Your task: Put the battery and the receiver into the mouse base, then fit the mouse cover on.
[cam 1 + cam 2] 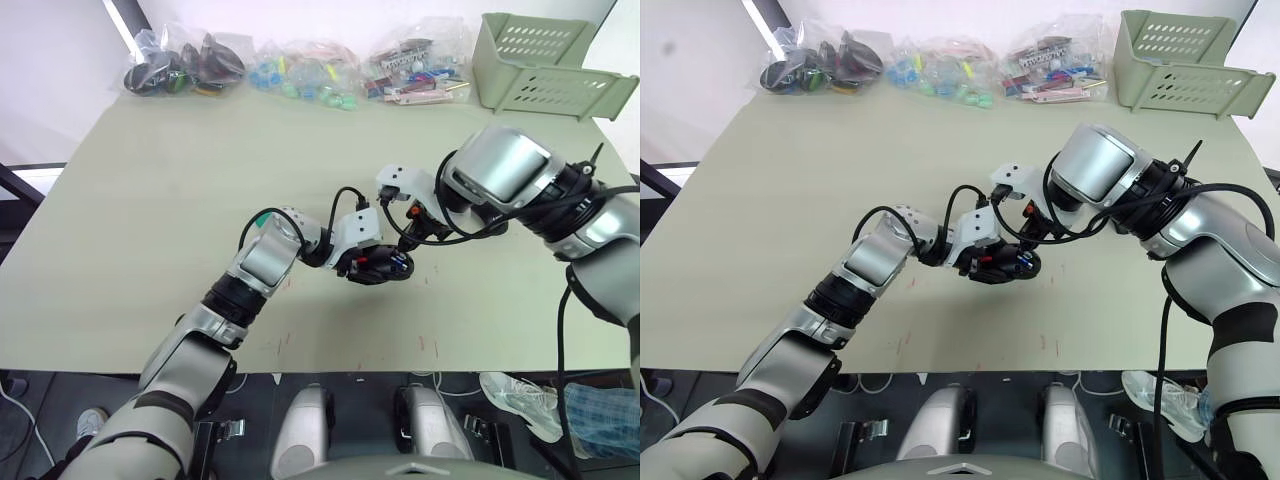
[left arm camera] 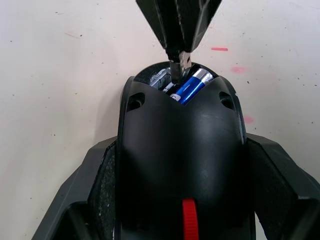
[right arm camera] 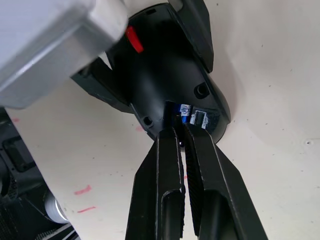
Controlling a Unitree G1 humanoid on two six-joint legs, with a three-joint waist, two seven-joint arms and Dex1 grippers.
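I can read hardly any writing on anything here. My left gripper clasps the mouse base by its sides, near the middle of the desk. The battery lies in the base's open compartment. My right gripper has its fingers pinched together on a small silvery piece, likely the receiver, tips at the compartment just beside the battery. At the desk's far edge lie clear bags of small parts and a green basket.
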